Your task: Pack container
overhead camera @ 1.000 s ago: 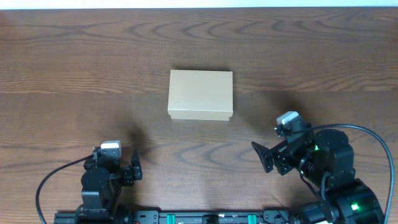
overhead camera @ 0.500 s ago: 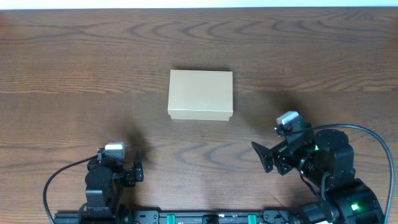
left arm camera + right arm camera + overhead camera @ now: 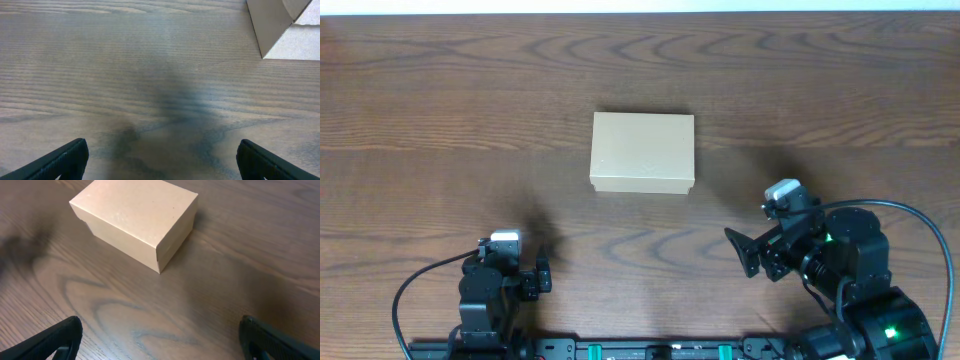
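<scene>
The container [image 3: 643, 152] is a small light-tan cardboard box with its lid closed, lying on the wooden table at the centre. It also shows in the right wrist view [image 3: 135, 222] and only its corner shows in the left wrist view [image 3: 280, 27]. My left gripper [image 3: 160, 160] is open and empty, low over bare table at the front left [image 3: 525, 278]. My right gripper [image 3: 160, 340] is open and empty at the front right [image 3: 745, 252], well short of the box. No tape rolls are in view.
The dark wooden table [image 3: 440, 120] stretches all around the box. A rail with both arm bases runs along the front edge [image 3: 650, 350]. A black cable loops by each arm.
The left arm has come down a little. The right arm and the box have not moved.
</scene>
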Controlling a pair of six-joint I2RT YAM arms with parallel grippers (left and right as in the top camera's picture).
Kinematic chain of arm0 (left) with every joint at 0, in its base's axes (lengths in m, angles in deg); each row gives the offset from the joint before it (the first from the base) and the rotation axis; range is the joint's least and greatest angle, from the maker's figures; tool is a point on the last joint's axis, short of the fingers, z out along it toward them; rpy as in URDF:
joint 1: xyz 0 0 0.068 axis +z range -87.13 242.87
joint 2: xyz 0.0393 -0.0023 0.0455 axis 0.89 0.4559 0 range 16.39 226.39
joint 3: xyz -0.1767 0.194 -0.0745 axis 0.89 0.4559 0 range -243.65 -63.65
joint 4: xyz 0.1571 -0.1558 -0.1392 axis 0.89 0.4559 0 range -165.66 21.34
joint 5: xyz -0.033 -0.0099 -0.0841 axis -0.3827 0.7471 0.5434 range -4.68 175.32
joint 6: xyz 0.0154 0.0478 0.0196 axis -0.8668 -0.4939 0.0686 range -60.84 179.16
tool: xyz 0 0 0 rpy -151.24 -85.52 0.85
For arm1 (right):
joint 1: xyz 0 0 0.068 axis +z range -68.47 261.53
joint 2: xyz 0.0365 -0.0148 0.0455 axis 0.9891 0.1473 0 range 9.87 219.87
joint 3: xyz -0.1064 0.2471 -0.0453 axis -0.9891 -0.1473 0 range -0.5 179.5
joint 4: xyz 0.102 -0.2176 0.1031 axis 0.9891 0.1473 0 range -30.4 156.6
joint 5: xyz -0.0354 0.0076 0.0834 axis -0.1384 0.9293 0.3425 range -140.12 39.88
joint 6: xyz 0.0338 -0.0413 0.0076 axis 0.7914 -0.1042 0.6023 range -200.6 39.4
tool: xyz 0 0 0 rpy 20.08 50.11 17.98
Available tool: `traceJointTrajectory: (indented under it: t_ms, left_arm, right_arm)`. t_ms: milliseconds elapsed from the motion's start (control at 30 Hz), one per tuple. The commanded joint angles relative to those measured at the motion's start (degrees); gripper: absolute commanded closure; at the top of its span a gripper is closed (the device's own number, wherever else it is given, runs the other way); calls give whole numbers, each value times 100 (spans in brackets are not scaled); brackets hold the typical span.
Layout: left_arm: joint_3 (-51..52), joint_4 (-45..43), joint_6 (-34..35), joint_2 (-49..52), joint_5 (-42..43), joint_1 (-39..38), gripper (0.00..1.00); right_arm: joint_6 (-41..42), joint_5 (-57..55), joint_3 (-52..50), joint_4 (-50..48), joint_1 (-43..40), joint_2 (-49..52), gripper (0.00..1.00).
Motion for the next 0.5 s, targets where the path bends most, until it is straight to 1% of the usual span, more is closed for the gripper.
traceJointTrajectory:
  t_ms: [0,133,267,367,467]
  left_arm:
    - [85,50,-98,-37,13,17,5]
    - [85,50,-98,-37,13,17,5]
    - [85,50,-98,-37,13,17,5]
    - [85,48,-98,-37,13,17,5]
    - [85,50,-98,-37,13,17,5]
  right_arm:
    - [83,46,-4,9,-57,-28,1]
    - [81,17,-4,68,-109,-85,1]
    - [85,-433,-181,4,-302,-389,1]
    - [85,-658,-509,-173,-413,-809,1]
    - [85,-879,-1043,-498,-553,-1388,1]
